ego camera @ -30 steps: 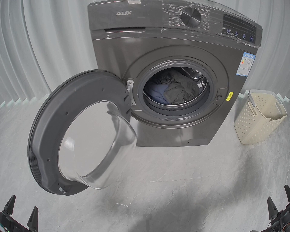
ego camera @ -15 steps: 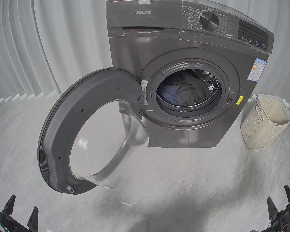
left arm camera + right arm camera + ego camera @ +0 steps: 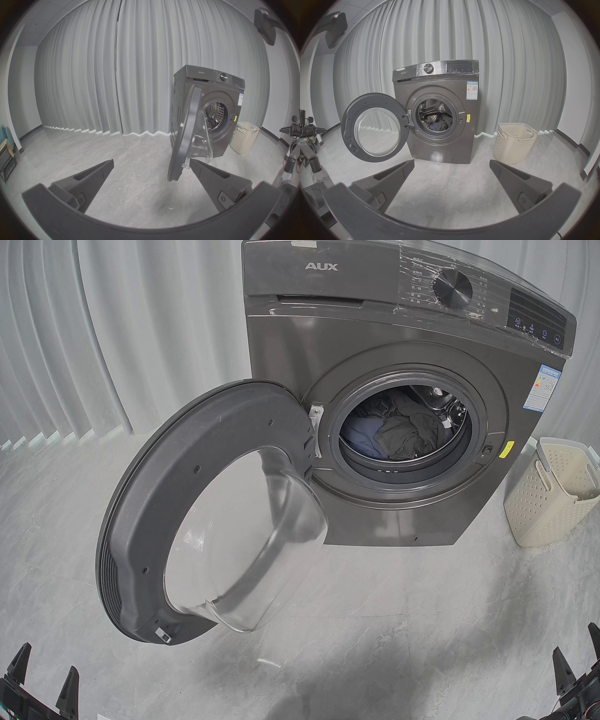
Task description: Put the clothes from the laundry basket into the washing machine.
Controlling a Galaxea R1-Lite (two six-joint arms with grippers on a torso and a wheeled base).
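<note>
The washing machine (image 3: 400, 321) is standing on the grey floor (image 3: 406, 615) before a pale curtain (image 3: 125, 334). Its round door (image 3: 156, 502) is hanging wide open on the robot's left, jutting out between the left gripper (image 3: 151, 161) and the drum. Dark clothes (image 3: 400, 430) are lying heaped inside the drum. The cream laundry basket (image 3: 550, 502) is sitting just beside the machine's right side. The left gripper and the right gripper (image 3: 451, 162) are hovering low, fingers spread, holding nothing.

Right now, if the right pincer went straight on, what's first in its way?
Probably the washing machine, at the front by its open drum mouth; floor between looks free. Depth is unclear: the right pincer might enter the drum.
</note>
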